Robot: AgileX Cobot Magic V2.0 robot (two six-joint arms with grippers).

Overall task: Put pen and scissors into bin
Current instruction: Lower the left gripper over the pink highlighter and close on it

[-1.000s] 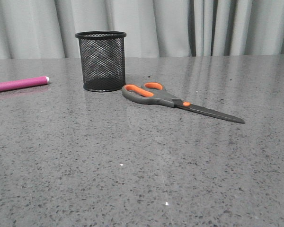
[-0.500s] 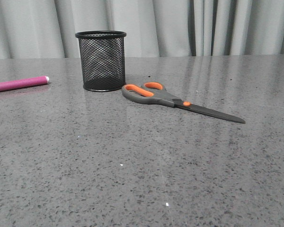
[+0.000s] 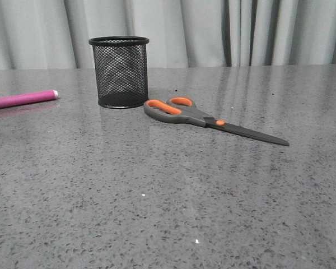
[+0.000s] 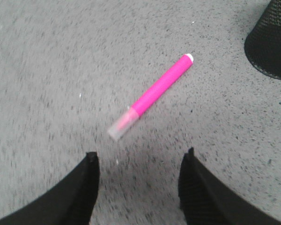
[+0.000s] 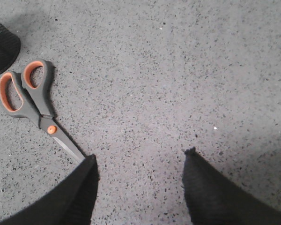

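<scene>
The pen (image 3: 22, 100) is lying flat on the grey speckled table (image 3: 168, 196), far to the left, its long axis running nearly left to right with the small white tip pointing toward the bin (image 3: 120, 72). Its other end is running off the front view's left edge. In the left wrist view the pen (image 4: 152, 95) is looking blurred at its pale end.

The bin is standing upright near the back, and only a dark slice of it is showing at the edge of each wrist view. The scissors (image 3: 204, 119) are lying closed just right of the bin's base, handles nearest it but apart from it, and the blades are pointing away to the right and toward the camera. In the right wrist view the blade tips are hidden behind a finger.

The left end effector (image 4: 139, 161) is hovering over the table beside the pen, fingers spread wide and holding nothing. The right end effector (image 5: 140, 161) is likewise gaping wide and empty, beside the scissors (image 5: 33, 101).
</scene>
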